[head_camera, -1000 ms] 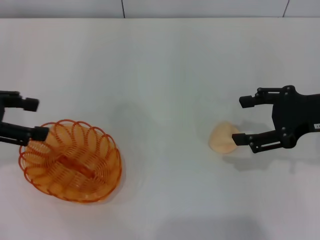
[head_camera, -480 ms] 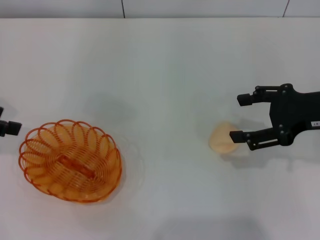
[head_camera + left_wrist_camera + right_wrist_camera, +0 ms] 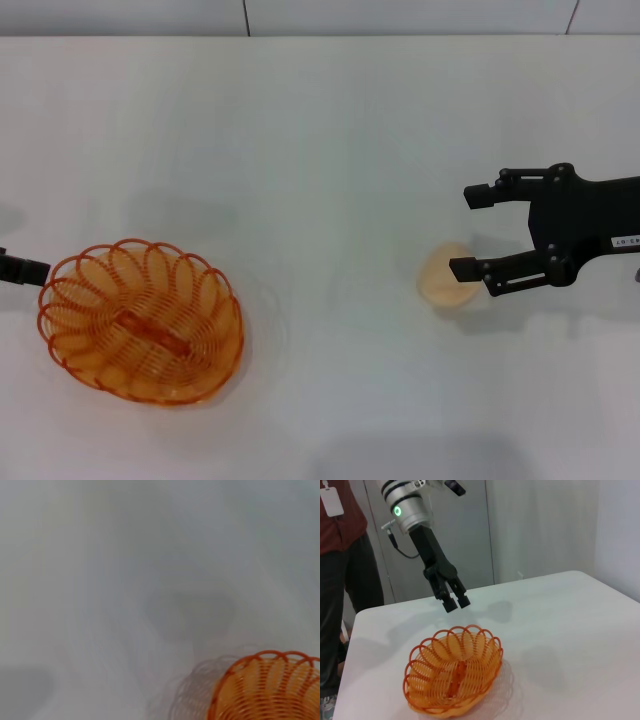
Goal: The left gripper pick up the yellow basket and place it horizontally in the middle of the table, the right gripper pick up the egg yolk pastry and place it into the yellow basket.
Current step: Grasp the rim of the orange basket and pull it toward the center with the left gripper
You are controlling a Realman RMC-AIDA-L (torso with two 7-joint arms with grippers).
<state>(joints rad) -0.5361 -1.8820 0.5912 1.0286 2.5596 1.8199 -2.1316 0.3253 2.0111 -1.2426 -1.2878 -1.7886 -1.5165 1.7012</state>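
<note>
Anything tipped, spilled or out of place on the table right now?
Nothing spilled or damaged. The yellow basket sits upright but on the left part of the table, not mid-table, with the left gripper beside its left rim, holding nothing. The egg yolk pastry lies intact beside the open right gripper.

- The left gripper (image 3: 456, 600) is formed of two black fingers; a silver segment with a green ring light is carried above.
- The right gripper (image 3: 468, 232) is black, marked by a small white label.
</note>
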